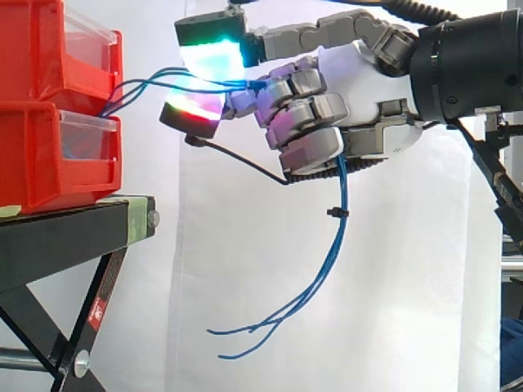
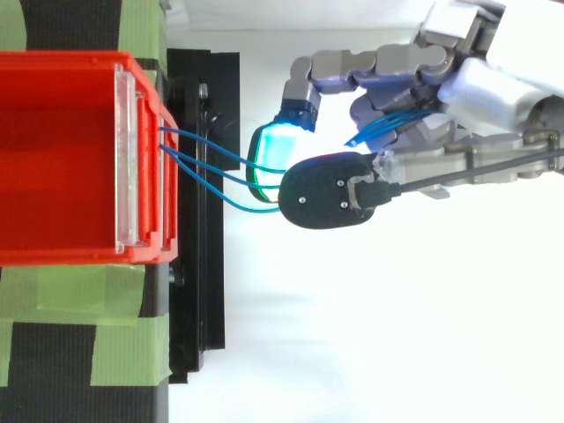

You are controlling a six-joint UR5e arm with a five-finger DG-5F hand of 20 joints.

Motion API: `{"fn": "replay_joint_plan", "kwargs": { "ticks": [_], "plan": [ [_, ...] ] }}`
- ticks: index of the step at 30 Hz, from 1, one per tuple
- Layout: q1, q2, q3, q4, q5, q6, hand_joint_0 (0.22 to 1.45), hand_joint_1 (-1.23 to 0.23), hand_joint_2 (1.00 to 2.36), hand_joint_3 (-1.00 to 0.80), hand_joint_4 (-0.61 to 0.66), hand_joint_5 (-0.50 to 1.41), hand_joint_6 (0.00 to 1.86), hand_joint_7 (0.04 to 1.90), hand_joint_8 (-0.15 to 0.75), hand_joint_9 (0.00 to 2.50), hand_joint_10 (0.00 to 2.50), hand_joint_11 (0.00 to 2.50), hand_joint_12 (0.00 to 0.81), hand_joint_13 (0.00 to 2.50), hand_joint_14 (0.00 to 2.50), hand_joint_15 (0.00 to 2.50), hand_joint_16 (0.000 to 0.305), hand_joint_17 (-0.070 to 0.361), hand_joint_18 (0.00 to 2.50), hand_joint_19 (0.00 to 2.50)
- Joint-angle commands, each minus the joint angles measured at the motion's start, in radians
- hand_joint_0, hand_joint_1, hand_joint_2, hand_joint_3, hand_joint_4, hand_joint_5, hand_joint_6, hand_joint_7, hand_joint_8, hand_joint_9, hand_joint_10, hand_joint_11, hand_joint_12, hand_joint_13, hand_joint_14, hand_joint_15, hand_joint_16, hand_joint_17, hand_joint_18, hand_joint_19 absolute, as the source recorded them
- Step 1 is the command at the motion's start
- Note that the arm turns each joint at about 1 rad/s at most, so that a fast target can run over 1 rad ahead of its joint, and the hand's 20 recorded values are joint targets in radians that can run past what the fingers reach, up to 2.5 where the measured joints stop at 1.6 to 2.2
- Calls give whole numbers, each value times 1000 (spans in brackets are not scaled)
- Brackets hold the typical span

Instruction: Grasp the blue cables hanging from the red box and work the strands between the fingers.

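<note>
The red bins [image 1: 49,155] are cut off by the picture's left edge in the side view, so their full width cannot be seen. The blue cables [image 1: 342,192] come out at the front of the red bins, between the upper and the lower one. Where they start inside is hidden behind the clear front panels [image 1: 86,37].

From there the strands run away from the red bins, off the counter's edge, and into the robot hand [image 1: 351,82]. Its fingers are curled round them, with the glowing fingertips [image 1: 211,51] pointing back toward the red bins. The stretch inside the curled fingers is covered. The cables show again under the robot hand, on its side away from the red bins, and hang free with their loose ends curving back toward the red bins, below the counter top. A small black piece [image 1: 333,213] sits on the hanging part; what it is cannot be made out. There the strands lie too close together to tell apart.

From above, the cables [image 2: 231,181] leave the red bins [image 2: 53,159] as separate strands, then pass under a dark fingertip of the robot hand [image 2: 467,84].

The red bins stand on a black counter [image 1: 73,229] with crossed legs and strips of green tape [image 2: 88,291]. A white curtain [image 1: 245,310] hangs behind.
</note>
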Motion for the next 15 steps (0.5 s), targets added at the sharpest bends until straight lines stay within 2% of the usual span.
{"fn": "replay_joint_plan", "kwargs": {
  "ticks": [1,2,3,4,5,6,7,8,9,10,12,14,15],
  "plan": [
    [0,0,0,0,0,-1,1276,-635,1005,382,107,567,396,1438,362,816,2500,2295,407,1005,2500,1461,58,131,1396,1483],
    [0,0,0,0,0,-1,1268,-636,1004,377,105,570,397,1442,362,816,2500,2295,407,1005,2500,1461,58,131,1396,1483],
    [0,0,0,0,0,-1,1144,-656,1122,291,112,577,379,1448,362,816,2500,2295,407,1005,2500,1461,58,131,1396,1483],
    [-2,0,0,0,0,-1,934,-638,1375,97,171,601,180,1501,362,816,2500,2295,407,1005,2500,1461,58,131,1396,1483],
    [-2,0,0,-2,0,1,923,-640,1326,117,192,611,129,1502,362,816,2500,2295,407,1005,2500,1461,58,131,1396,1483],
    [-2,0,0,-2,0,-1,798,-643,1391,-24,239,607,5,1467,362,816,2500,2295,407,1005,2500,1461,58,131,1396,1483],
    [-2,0,0,-2,0,1,860,-651,1200,-12,250,581,7,1417,362,816,2500,2295,407,1005,2500,1461,58,131,1396,1483],
    [-2,0,1,-2,0,-1,917,-652,1102,41,243,573,9,1412,362,816,2500,2295,407,1005,2500,1461,58,131,1396,1483],
    [-2,0,0,-2,0,-1,1125,-629,1006,190,203,579,11,1431,362,816,2500,2295,407,1005,2500,1461,58,131,1396,1483],
    [-2,0,1,1,0,-1,1237,-631,1008,295,163,626,9,1494,362,816,2500,2295,407,1005,2500,1461,58,131,1396,1483],
    [-2,0,0,1,0,-1,1276,-631,1010,347,143,675,9,1529,362,816,2500,2295,407,1005,2500,1461,58,131,1396,1483],
    [-3,0,1,3,0,-1,1239,-659,1002,341,151,708,8,1551,362,816,2500,2295,407,1005,2500,1461,58,131,1396,1483],
    [-3,0,1,3,0,-1,952,-644,1373,125,210,706,9,1524,362,816,2500,2295,407,1005,2500,1461,58,131,1396,1483]
  ]
}}
